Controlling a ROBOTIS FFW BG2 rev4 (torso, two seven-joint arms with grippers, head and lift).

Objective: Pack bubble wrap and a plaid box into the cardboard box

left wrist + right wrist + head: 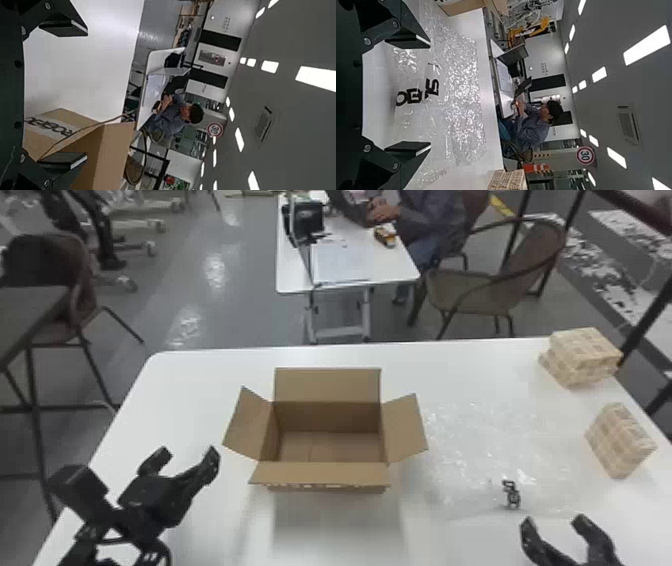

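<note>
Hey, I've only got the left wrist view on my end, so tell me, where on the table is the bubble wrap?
Observer: From the head view, the bubble wrap lies spread out on the table, to the right of the open cardboard box.

Operator: Okay, and is the right gripper holding anything?

Observer: No, its fingers are spread apart with nothing gripped between them.
</note>
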